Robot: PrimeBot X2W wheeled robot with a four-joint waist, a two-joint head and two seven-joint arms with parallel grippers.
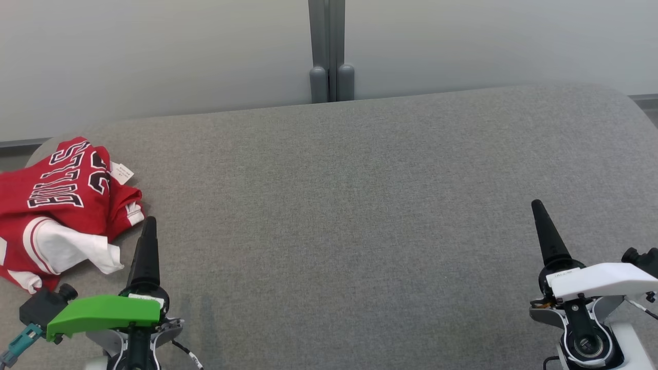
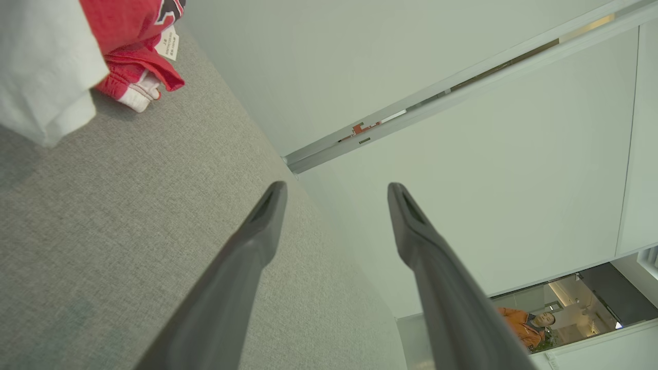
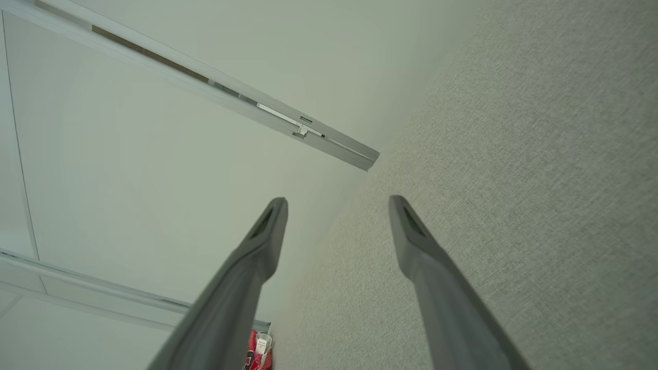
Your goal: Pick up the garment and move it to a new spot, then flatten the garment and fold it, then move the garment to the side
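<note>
Left pincer (image 2: 336, 188) and right pincer (image 3: 336, 201) gape empty — garment (image 1: 61, 198) just beside the left

In my head view the left edge cuts the red jersey (image 1: 61, 198), and its folds hide part of the black lettering (image 1: 56, 192), so I cannot read it whole. The print on its white tag (image 1: 121, 172) is too small for me. In the right wrist view the jersey is a small red patch partly behind a finger of the right gripper (image 3: 336, 199). In the left wrist view a finger of the left gripper (image 2: 336, 185) half covers a distant person (image 2: 519, 321).
</note>
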